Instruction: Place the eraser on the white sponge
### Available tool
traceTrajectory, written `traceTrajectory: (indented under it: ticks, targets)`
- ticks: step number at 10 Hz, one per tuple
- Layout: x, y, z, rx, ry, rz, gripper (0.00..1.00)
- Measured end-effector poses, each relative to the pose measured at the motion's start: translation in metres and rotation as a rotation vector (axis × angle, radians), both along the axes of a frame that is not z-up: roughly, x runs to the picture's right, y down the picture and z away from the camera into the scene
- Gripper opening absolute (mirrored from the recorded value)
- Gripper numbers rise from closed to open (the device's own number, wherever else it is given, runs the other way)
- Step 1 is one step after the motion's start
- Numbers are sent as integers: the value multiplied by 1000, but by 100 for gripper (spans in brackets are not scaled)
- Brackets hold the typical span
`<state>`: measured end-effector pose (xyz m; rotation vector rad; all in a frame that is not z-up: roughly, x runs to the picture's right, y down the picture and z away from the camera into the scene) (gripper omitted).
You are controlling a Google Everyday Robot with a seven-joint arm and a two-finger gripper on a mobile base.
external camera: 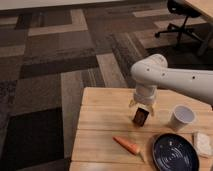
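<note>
Jaws first: I cannot tell if they are pinching the eraser or just sitting loose around it. The gripper hangs right over the eraser, touching it or very close. The eraser stands on end near the middle of the table, a bit tilted.

The sponge lies far off at the right side of the picture, near the table's edge. The cup stands between the eraser and the sponge. The plate lies just beside the sponge. The carrot lies in front of the eraser, out of the way.

I think the job now is to get a good hold and lift. To do it well, squeeze the eraser on its flat sides so it does not twist. Lift it straight up, higher than the cup. Then carry it over or behind the cup, so the cup does not get knocked.

The sponge looks soft and small. So bring the eraser down low over its middle and let go gently. If it drops from high up, it may bounce off or roll off the table.
</note>
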<state>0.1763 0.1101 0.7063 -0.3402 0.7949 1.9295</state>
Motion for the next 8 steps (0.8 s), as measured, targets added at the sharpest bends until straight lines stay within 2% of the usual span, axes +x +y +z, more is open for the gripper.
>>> traceTrajectory:
  ticks: [5, 6, 7, 8]
  targets:
    - [2, 12, 11, -5, 5, 2, 64]
    - [4, 12, 11, 1, 15, -2, 55]
    - [4, 9, 7, 10, 32, -15, 38]
    - [-7, 1, 1, 32, 25, -33, 19]
